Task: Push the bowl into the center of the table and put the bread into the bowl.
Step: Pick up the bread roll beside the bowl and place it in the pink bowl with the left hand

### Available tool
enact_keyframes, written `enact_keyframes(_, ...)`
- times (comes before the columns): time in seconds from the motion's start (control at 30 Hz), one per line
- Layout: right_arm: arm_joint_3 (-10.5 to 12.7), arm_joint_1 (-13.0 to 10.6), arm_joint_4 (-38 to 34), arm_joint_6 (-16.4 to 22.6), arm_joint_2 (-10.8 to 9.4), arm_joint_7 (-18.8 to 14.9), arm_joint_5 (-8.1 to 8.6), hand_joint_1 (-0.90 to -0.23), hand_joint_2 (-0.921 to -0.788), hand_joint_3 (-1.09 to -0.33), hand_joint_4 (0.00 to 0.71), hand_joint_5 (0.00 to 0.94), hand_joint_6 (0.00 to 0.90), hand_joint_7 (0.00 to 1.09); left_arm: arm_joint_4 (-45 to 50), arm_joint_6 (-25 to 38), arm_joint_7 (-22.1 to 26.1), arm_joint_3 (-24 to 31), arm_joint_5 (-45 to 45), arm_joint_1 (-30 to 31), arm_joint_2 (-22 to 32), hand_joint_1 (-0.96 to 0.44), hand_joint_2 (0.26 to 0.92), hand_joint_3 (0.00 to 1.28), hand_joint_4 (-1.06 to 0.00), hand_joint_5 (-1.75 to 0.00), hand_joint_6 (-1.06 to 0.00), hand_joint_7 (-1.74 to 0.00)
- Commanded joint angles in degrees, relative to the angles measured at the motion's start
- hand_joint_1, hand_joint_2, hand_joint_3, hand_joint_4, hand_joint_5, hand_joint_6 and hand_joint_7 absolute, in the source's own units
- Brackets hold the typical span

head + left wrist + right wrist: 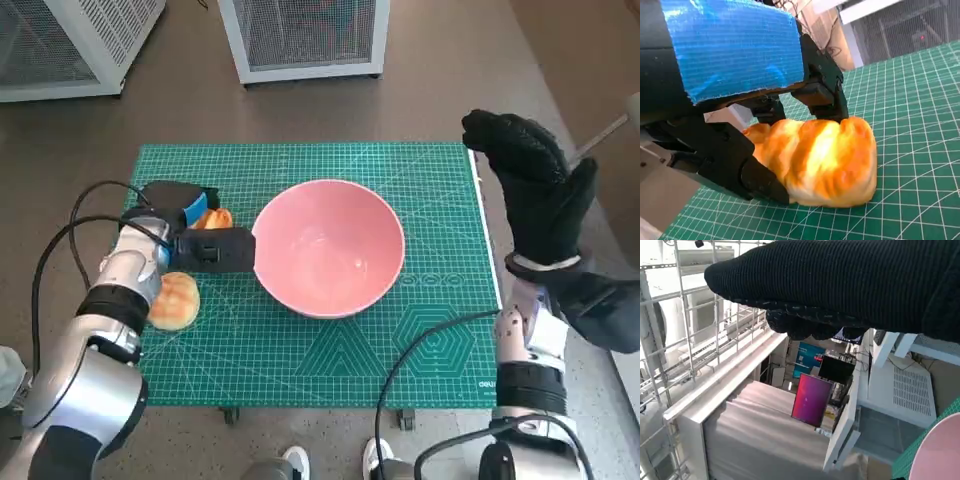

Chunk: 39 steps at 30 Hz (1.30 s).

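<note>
On the green mat, the pink bowl sits about at the middle, so I judge the push done and the bread step in hand. My left hand closes its fingers on a golden, glazed bread lying left of the bowl; a second roll lies nearer me. Next: lift it over the rim. Right hand is raised, spread, holding nothing.
</note>
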<state>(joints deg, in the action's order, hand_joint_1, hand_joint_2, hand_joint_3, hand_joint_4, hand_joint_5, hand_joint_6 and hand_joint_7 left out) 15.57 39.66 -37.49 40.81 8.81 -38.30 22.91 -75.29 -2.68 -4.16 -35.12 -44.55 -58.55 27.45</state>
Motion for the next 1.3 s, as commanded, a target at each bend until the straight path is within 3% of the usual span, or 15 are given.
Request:
enact_keyframes(0.03, -0.09, -1.14, -0.50, -0.37, -0.05, -0.14, 0.54, -0.698, -0.921, -0.788, 0.191, 0.003, 0.112, 0.26, -0.21, -0.82, -0.46, 1.19, 0.98, 0.90, 1.03, 0.00, 0.920, 0.07, -0.67, -1.25, -0.65, -1.07)
enact_keyframes(0.53, -0.39, -1.63, 0.47, -0.52, -0.33, -0.28, 0.70, -0.694, -0.921, -0.789, 0.192, 0.002, 0.115, 0.25, 4.68, -2.87, 2.42, 6.73, 5.11, -1.71, 5.31, 0.00, 0.920, 0.07, -0.68, -1.22, -0.65, -1.10)
enact_keyframes(0.7, -0.36, -1.67, 0.43, -0.59, -0.30, -0.50, 0.90, -0.688, -0.921, -0.790, 0.191, 0.002, 0.113, 0.25, 14.01, -2.90, 2.70, 11.16, 7.85, -0.40, 8.47, 0.00, 0.920, 0.06, -0.69, -1.19, -0.65, -1.12)
enact_keyframes(1.0, -0.75, -1.73, 0.42, -0.33, -0.65, -0.27, 0.77, -0.685, -0.921, -0.789, 0.192, 0.002, 0.111, 0.25, 39.07, -2.67, 2.61, 20.86, 12.45, 8.36, 13.62, 0.00, 0.917, 0.03, -0.73, -1.13, -0.67, -1.10)
enact_keyframes(1.3, -0.98, -1.89, 0.76, -0.41, -0.92, -0.27, 0.82, -0.683, -0.921, -0.794, 0.187, 0.000, 0.112, 0.24, 60.10, -0.05, 4.32, 27.68, 13.19, 15.73, 14.51, 0.00, 0.913, 0.01, -0.77, -1.06, -0.70, -1.11)
